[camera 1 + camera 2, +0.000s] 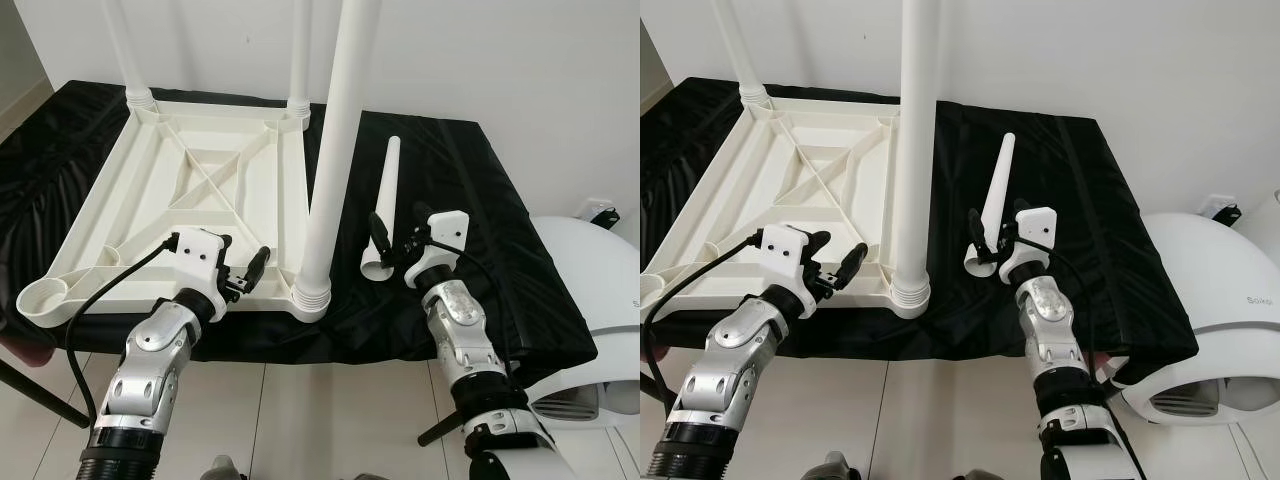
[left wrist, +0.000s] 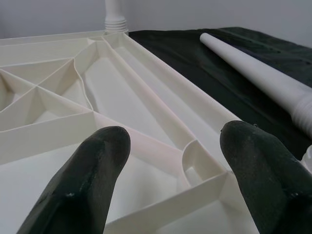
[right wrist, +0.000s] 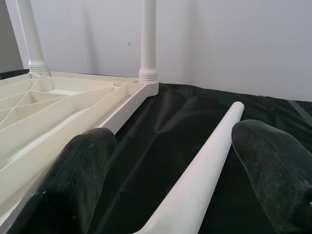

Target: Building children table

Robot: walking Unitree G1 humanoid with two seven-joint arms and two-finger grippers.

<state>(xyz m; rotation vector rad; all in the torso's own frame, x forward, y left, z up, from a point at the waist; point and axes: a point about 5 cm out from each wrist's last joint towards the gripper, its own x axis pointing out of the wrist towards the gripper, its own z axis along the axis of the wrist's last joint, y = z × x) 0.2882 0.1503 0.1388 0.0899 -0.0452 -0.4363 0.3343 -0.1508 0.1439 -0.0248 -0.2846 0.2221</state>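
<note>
On the black cloth (image 1: 480, 200) lies a white table top (image 1: 190, 190), upside down, with three legs standing up in its corners. A loose leg (image 1: 385, 200) lies beside it. The right gripper (image 1: 392, 238) hovers over the loose leg's fat end, fingers spread wide apart. The left gripper (image 1: 247, 272) hovers over the table top's near edge, fingers spread too. The left wrist view shows the ribs (image 2: 73, 97) up close.
</note>
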